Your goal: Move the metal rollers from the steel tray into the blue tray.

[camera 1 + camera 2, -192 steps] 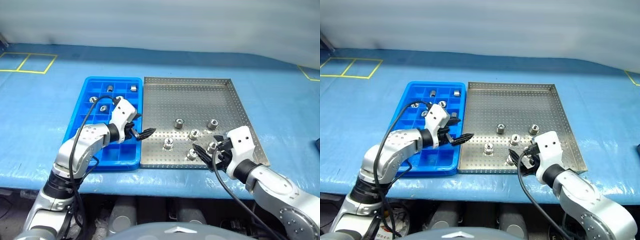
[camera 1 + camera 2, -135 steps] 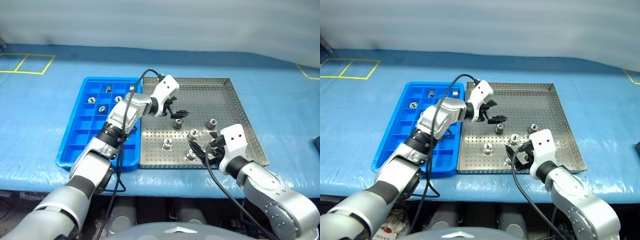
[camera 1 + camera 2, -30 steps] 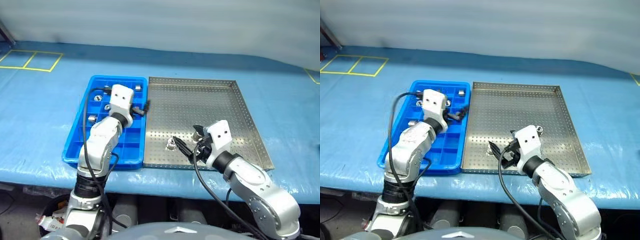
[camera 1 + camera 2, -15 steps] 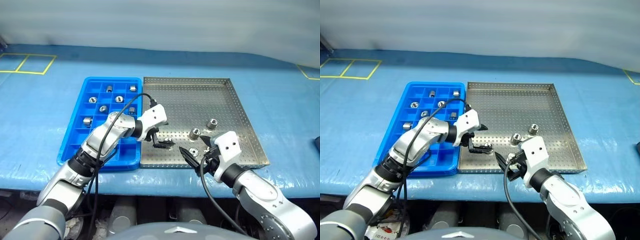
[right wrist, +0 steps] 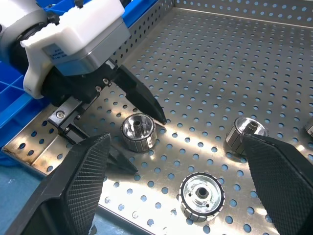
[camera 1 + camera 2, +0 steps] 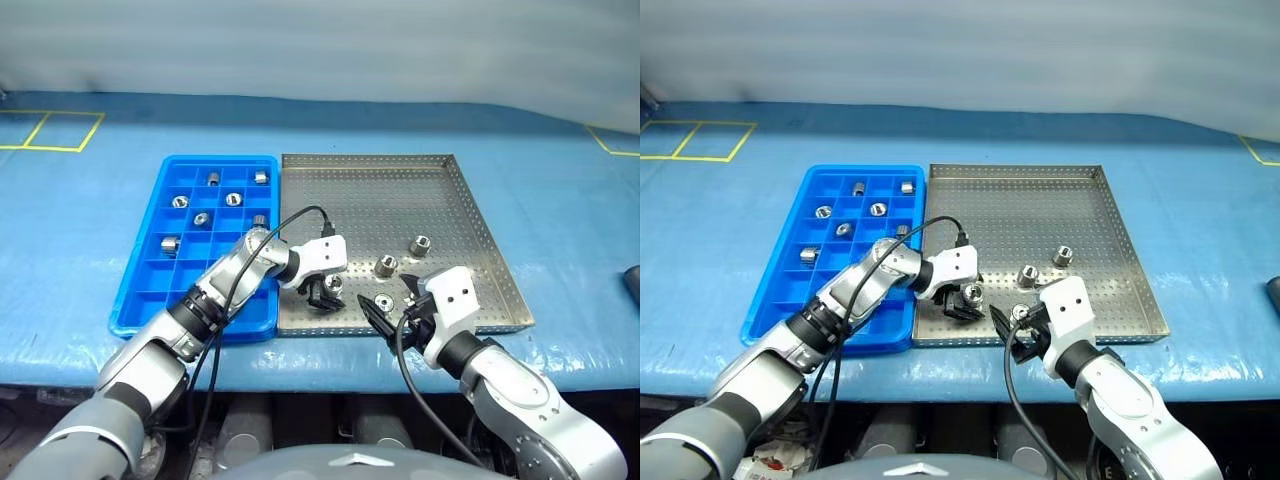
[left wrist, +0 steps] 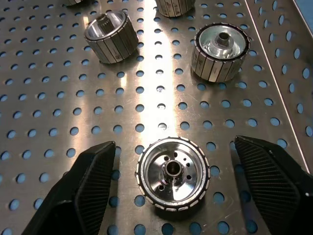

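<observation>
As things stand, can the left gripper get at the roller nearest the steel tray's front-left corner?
Probably yes. The left gripper is open with a finger on either side of the roller, which lies flat on the steel tray; nothing sits between them.

Silver-grey arms, white wrist housings, black ribbed fingers (image 7: 93,191), black cables; perhaps small label on housing.

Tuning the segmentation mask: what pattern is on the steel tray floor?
A regular grid of small round holes across the bare silver steel tray floor; clearest in the left wrist view.
</observation>
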Motion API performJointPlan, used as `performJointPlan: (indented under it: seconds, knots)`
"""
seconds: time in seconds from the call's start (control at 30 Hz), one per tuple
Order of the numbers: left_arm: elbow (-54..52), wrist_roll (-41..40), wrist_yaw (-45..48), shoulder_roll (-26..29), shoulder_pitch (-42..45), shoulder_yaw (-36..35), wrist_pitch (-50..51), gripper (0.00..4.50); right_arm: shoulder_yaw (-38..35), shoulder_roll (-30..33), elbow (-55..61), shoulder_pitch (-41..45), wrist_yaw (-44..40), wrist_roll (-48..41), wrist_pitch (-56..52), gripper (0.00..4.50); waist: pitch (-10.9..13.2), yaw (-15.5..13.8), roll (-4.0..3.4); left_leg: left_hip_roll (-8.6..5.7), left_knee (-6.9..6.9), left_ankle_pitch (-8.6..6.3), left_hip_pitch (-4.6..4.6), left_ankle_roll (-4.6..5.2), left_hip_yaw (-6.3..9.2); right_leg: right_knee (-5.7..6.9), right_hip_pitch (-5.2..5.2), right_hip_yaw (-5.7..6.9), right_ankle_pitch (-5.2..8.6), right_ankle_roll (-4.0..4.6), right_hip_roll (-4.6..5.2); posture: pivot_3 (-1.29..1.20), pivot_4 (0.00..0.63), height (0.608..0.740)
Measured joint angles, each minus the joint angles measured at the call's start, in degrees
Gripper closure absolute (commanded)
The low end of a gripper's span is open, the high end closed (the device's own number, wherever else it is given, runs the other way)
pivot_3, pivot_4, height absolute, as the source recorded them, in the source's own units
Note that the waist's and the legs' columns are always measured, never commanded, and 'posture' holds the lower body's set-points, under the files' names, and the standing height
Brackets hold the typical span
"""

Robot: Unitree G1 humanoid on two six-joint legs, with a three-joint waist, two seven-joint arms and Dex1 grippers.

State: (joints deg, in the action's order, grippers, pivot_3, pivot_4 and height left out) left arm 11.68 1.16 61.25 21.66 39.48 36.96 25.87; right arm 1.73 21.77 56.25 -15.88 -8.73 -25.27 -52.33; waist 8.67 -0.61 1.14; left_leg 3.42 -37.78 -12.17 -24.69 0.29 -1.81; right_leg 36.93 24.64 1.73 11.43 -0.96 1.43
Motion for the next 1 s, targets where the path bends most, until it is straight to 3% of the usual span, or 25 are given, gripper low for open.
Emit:
performJointPlan:
  seconds: [0.13, 0.27, 0.47, 0.73, 0.87, 1.0]
  knots:
    - [-1.2, 0.6, 2.6, 1.5, -0.4, 0.3, -1.0, 2.82, 0.1, 0.0, 0.0, 0.8, 0.0, 0.2, 0.6, 0.00, 0.0, 0.5, -0.01, 0.03, 0.02, 0.00, 0.02, 0.00, 0.02, 0.00, 0.00, -0.02, 0.00, 0.00, -0.01, -0.01, 0.150, 0.740]
    - [-5.2, -0.4, 1.9, 2.6, -3.2, -3.0, 1.2, 2.81, 0.4, 0.1, -0.1, 1.4, -0.2, 0.2, 0.6, 0.00, 0.0, 1.2, -0.02, 0.05, 0.05, 0.00, 0.03, 0.00, 0.08, 0.02, 0.01, -0.02, 0.01, 0.01, -0.02, 0.03, 0.150, 0.740]
    - [-13.6, -6.4, -6.3, 0.3, -6.9, -16.1, 10.8, 2.81, 2.0, 0.8, -2.0, 5.2, -1.9, 0.0, 0.6, 0.00, 0.0, 0.3, -0.03, 0.02, -0.02, 0.01, 0.05, 0.00, 0.18, 0.03, -0.05, 0.00, 0.00, -0.01, 0.01, 0.13, 0.150, 0.740]
    - [-28.3, -11.9, -27.8, -9.3, -16.3, -37.8, 17.8, 2.81, 6.6, 2.4, -9.2, 16.4, -7.5, -0.5, 0.6, 0.00, 0.0, -1.3, -0.01, 0.03, 0.04, 0.01, 0.10, 0.00, 0.15, 0.01, -0.07, 0.00, -0.03, -0.05, -0.07, 0.23, 0.150, 0.740]
    - [-35.8, -10.5, -39.6, -12.4, -22.4, -44.0, 20.0, 2.81, 10.0, 2.5, -13.5, 21.9, -10.7, -0.2, 1.3, 0.00, 0.0, -2.8, 0.00, 0.01, 0.04, 0.01, 0.06, 0.00, 0.13, 0.01, -0.10, 0.08, -0.03, -0.05, -0.06, 0.31, 0.150, 0.740]
    - [-42.1, -8.3, -45.7, -11.0, -29.1, -47.2, 20.8, 2.81, 13.1, 1.4, -19.3, 25.3, -12.3, 1.5, 3.4, 0.00, 0.0, -4.6, 0.01, -0.01, 0.05, 0.01, 0.04, -0.01, 0.12, -0.01, -0.09, 0.11, -0.02, -0.03, -0.04, 0.36, 0.150, 0.740]
